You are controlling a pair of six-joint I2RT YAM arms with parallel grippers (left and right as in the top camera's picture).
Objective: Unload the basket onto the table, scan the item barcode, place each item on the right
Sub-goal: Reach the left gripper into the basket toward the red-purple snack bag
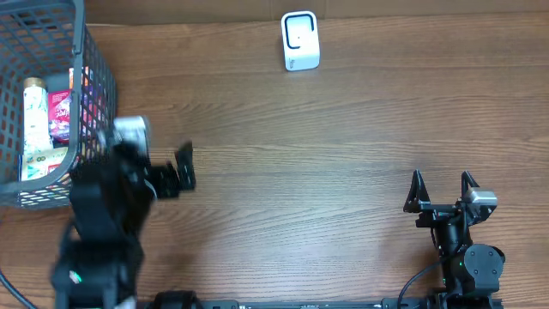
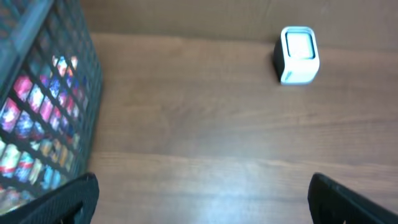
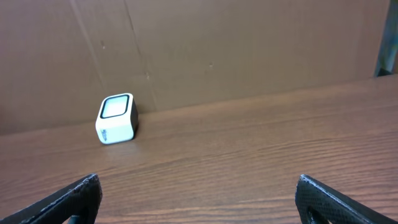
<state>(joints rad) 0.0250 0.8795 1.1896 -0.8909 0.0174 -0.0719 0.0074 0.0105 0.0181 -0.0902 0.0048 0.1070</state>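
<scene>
Reaching the upper-left basket [image 1: 86, 81], one item [image 1: 60, 108] should be taken squarely. Left gripper [image 1: 180, 169] and right gripper [image 1: 443, 180] are spread, empty.

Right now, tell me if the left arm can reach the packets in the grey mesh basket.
Probably yes: the open left end effector sits beside the open-topped grey mesh basket; only the side wall stands before the colourful packets, so it must go over.
</scene>
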